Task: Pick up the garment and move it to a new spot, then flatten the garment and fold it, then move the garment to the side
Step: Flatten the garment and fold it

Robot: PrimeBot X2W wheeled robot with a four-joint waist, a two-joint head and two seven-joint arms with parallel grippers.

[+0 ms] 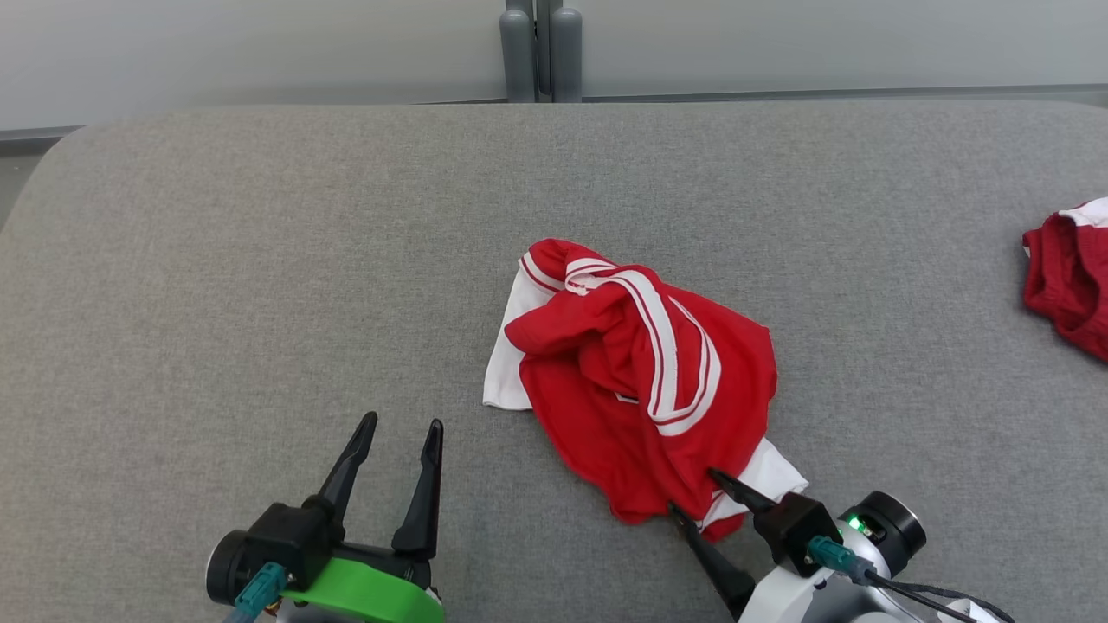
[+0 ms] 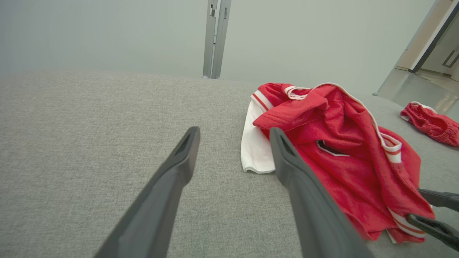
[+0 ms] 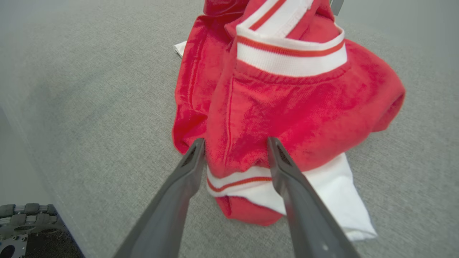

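So the whole setup sat on a big grey padded surface. It had a woven-looking cover and a rounded corner at far left, with a plain pale wall behind it. Down at lower left, the left gripper hung over bare cloth. Its two long dark tapered fingers were spread wide with nothing between them, and there was a bright green plastic collar at its base. At the middle of the back edge, a couple of grey round-topped posts stood against the wall.

Just right of centre lay the garment, a soft red knit thing bunched in a heap, nowhere near flat. It had white ribbed bands with thin red stripes, plus white panels poking out at its left side and its near corner. The right gripper was at that near corner, fingers apart on either side of the striped hem. Fabric lay between them, but it wasn't pinched as far as I could see.

Far right, well apart, a second red clump with a bit of white trim sat by the surface's edge. The left wrist camera also caught a shiny floor beyond it.
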